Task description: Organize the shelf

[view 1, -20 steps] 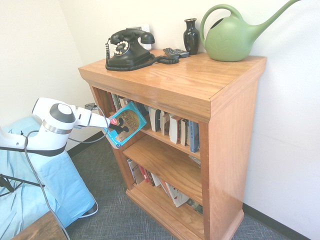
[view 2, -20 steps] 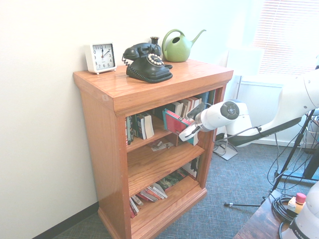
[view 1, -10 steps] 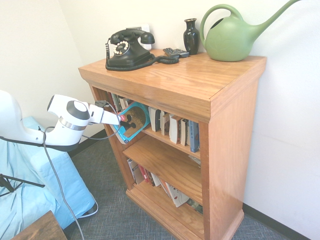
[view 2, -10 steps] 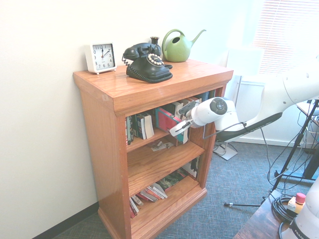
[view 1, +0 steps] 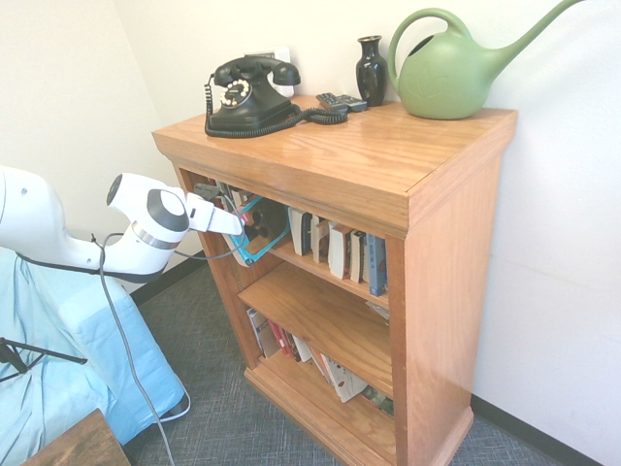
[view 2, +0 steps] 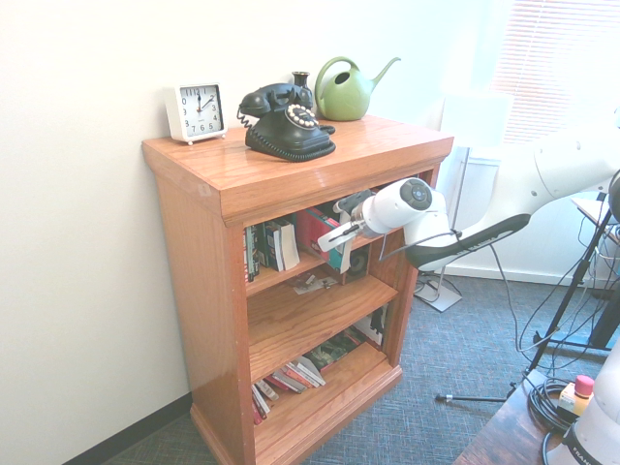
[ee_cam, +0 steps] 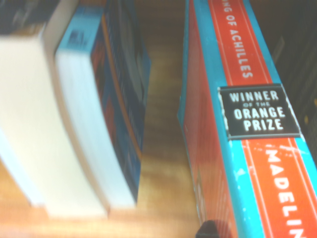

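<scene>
The gripper [view 1: 236, 226] is clamping a book [view 1: 254, 236] with a teal edge and red spine, holding it inside the top tier of the shelf [view 1: 388, 165]. In the wrist view the book's [ee_cam: 237, 124] spine is showing the words "Winner of the Orange Prize", with bare wood between it and a leaning row of other books [ee_cam: 94, 119]. The shelf is standing against the white wall, with more books [view 1: 340, 248] in its top tier and others lying on the bottom tier. On top are sitting a black telephone [view 1: 247, 97], a dark vase [view 1: 371, 70], a green watering can [view 1: 456, 73] and a white clock [view 2: 197, 111].
</scene>
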Robot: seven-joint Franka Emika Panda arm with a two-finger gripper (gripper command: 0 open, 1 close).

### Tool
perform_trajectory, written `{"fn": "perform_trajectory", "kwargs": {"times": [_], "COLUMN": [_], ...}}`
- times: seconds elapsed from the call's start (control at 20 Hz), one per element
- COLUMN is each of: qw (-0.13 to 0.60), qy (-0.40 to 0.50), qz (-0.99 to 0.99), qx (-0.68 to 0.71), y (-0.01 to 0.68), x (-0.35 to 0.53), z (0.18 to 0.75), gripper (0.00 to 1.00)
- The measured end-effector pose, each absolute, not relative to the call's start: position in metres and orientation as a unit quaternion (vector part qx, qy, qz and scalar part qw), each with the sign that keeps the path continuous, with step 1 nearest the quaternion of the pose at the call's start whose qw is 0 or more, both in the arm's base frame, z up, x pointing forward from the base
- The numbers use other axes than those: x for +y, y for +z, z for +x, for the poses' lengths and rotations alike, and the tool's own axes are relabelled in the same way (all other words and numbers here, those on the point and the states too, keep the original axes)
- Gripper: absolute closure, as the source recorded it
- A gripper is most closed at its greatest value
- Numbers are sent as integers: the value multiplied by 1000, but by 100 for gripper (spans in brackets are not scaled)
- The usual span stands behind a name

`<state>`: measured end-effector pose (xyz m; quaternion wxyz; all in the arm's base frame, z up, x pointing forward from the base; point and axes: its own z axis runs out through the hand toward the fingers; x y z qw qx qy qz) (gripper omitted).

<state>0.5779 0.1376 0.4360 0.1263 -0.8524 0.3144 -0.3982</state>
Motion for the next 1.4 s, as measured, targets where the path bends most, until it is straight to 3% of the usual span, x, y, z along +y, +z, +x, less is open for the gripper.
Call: {"fn": "perform_trajectory", "kwargs": {"times": [0.7, 0.75, 1.4], "qw": [109, 108, 103], "qy": [-410, -411, -419], "qz": [-855, -854, -851], "qx": [298, 299, 298], "y": [423, 423, 422], "x": [166, 166, 166], "z": [611, 611, 610], "gripper": [100, 0, 0]}}
